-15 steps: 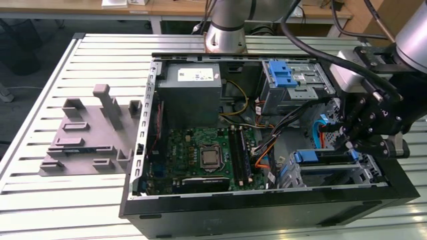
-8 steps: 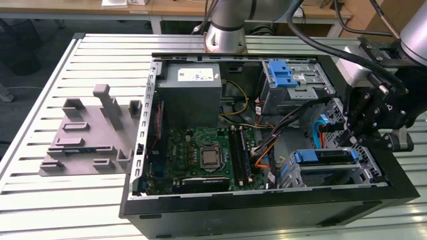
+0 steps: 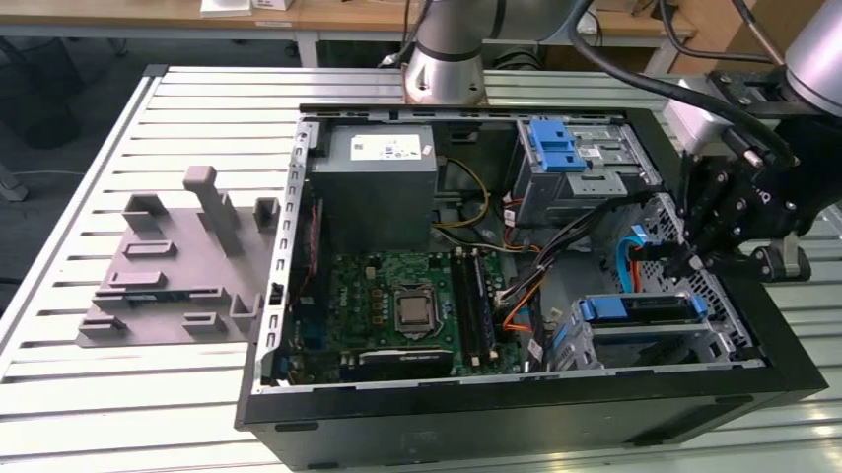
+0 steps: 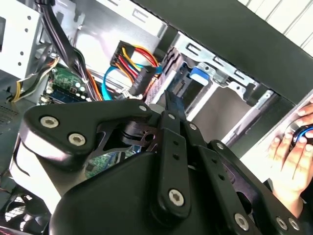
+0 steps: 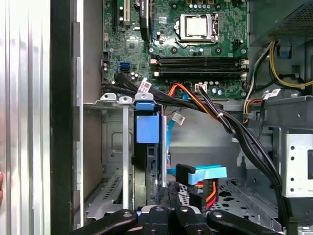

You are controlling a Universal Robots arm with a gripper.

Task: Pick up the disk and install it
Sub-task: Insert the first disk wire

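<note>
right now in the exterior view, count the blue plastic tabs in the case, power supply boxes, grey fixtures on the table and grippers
blue plastic tabs: 2
power supply box: 1
grey fixture: 1
gripper: 1
total: 5

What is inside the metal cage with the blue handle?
The disk sits in the metal cage, its blue handle facing out. Most of its body is hidden by the cage walls. The hand is beside it.
</note>
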